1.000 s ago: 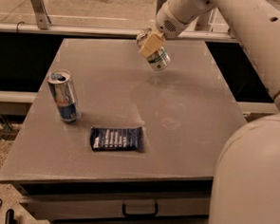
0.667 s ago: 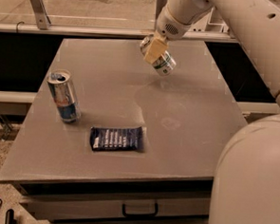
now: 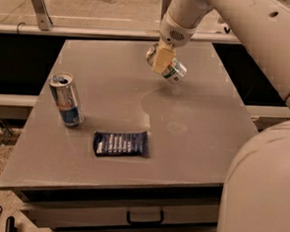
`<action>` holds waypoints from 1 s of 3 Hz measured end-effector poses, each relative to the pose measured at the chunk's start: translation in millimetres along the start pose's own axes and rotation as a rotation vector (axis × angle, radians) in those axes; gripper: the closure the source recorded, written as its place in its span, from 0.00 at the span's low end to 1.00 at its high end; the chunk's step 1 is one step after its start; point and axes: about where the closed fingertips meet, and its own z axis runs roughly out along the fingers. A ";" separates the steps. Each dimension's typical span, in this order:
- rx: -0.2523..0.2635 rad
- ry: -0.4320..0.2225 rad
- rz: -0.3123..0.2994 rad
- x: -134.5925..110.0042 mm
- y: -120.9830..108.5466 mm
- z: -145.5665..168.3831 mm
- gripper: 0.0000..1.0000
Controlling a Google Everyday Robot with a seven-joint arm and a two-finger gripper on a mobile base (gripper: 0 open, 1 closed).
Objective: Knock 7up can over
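Note:
The 7up can (image 3: 174,71), silvery-white with green lettering, is tipped far over above the far middle of the grey table (image 3: 202,146). Its top points to the upper left and its base to the lower right. My gripper (image 3: 160,61) comes down from the arm at the top and is right against the can's upper part, partly covering it. The can is in the gripper's fingers, off the table.
A taller blue-and-silver can (image 3: 66,99) stands upright at the table's left. A dark blue snack packet (image 3: 121,143) lies flat near the front middle. My white body (image 3: 263,194) fills the lower right. A drawer handle (image 3: 144,217) is under the front edge.
The gripper and the can have moved a little to the right and toward the front. The can leans over further than before.

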 end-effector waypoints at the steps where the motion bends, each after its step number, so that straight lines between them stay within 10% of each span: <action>1: -0.019 0.031 -0.024 2.9 6.4 3.7 0.13; 3: -0.054 0.071 -0.060 5.8 15.4 12.6 0.00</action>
